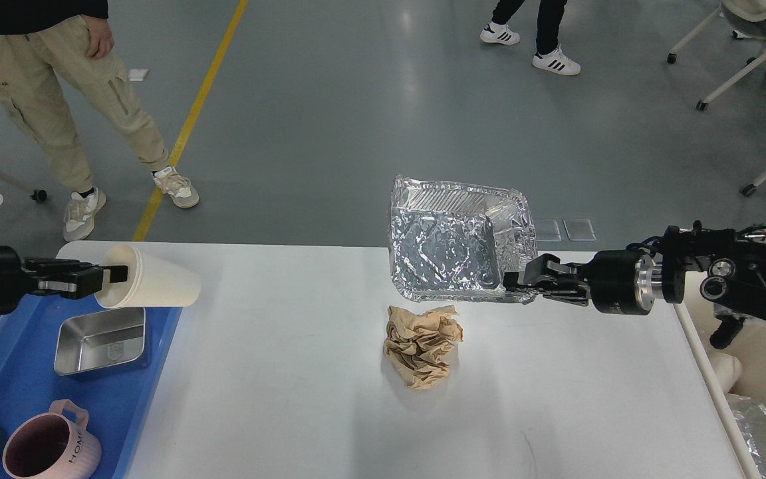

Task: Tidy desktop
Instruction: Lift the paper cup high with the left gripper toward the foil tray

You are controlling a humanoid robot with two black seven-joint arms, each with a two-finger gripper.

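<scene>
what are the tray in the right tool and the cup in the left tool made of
Tray held by the right tool: thin aluminium foil by the look, shiny, crinkled, with dented walls. Cup held by the left tool: probably paper, matte cream with a rolled rim; coated plastic cannot be ruled out.

My left claw (114, 276) is clamped on the rim of a cream paper cup (150, 285), held on its side above the edge of the blue tray (24, 372). The tray holds a steel rectangular container (100, 340) and a pink mug (47, 446). My right claw (522, 279) grips the near right corner of a foil tray (453, 239), tilted up above the far edge of the white table (290, 372). A crumpled brown paper ball (421, 344) lies on the table just below the foil tray.
</scene>
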